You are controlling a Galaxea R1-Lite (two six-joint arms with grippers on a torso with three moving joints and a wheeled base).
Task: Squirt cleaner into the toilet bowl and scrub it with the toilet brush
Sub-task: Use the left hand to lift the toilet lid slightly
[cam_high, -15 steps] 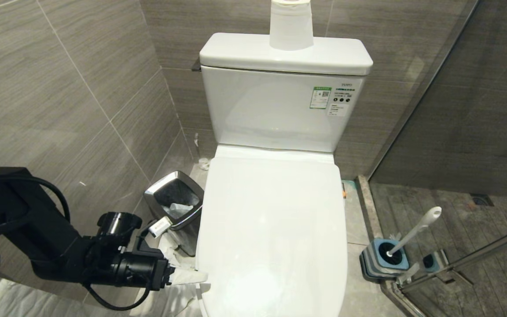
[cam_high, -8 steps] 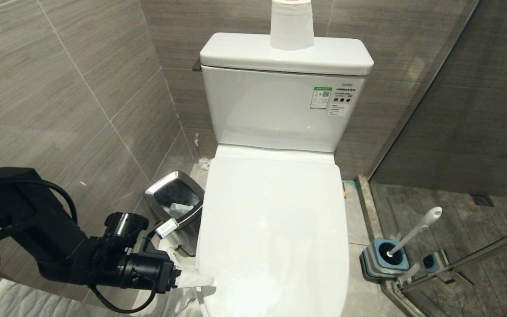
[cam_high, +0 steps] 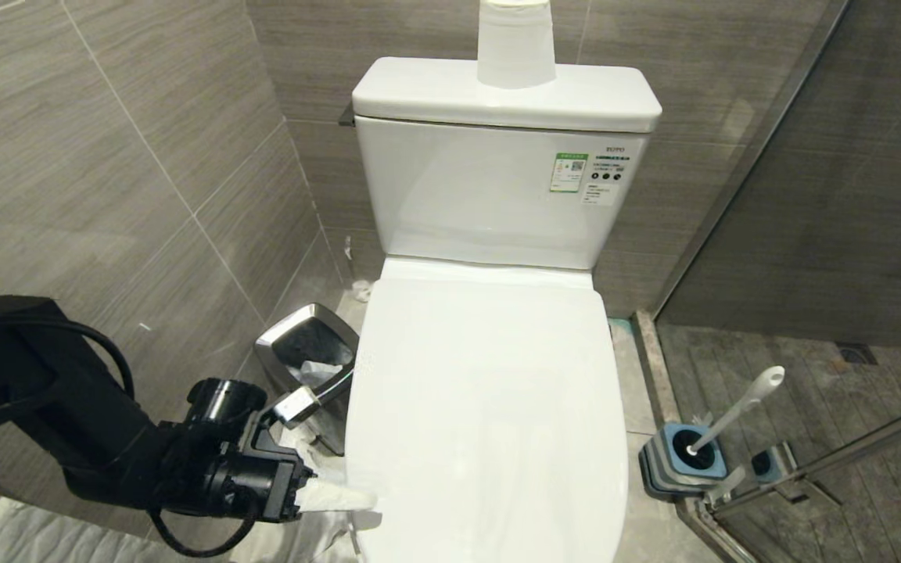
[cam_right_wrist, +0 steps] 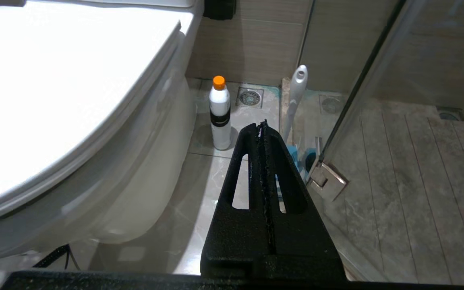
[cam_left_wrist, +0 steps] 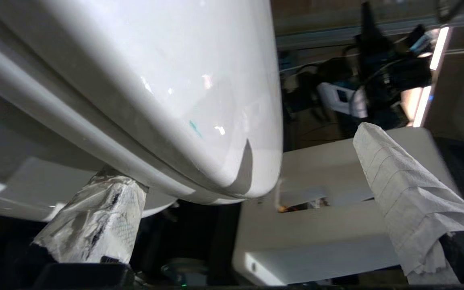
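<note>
I see grey wall tiles with a faint horizontal grain and pale grout lines, closing a corner behind the white cistern. A roll of white paper stands on the cistern's lid. Low to the cistern's left, a small square steel bin sits on the floor against the wall. To the cistern's right I make out a glass shower screen, its metal hinge near the floor. The floor is pale polished stone; beyond the glass it turns to brown planked tile with a square drain.
</note>
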